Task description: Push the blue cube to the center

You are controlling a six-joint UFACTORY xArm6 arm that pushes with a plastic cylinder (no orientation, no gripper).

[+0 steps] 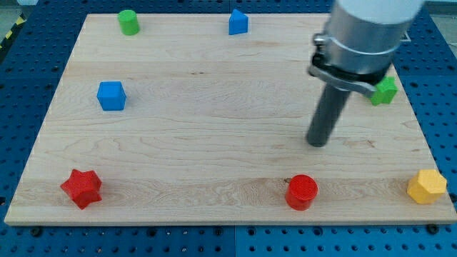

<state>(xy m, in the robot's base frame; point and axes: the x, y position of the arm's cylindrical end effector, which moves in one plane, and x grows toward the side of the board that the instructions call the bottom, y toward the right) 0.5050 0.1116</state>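
While upright, my tip (317,143) | right-centre | well apart from blue cube (111,96)

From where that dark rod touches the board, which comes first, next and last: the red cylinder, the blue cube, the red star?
Measured from my tip in the camera view:
1. Red cylinder, just below the tip, near the view's bottom edge.
2. Blue cube, far across on the view's left.
3. Red star, in the view's bottom-left corner, farthest.

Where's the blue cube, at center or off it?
Off center: the blue cube sits near the board's left edge; my tip is far right of it.
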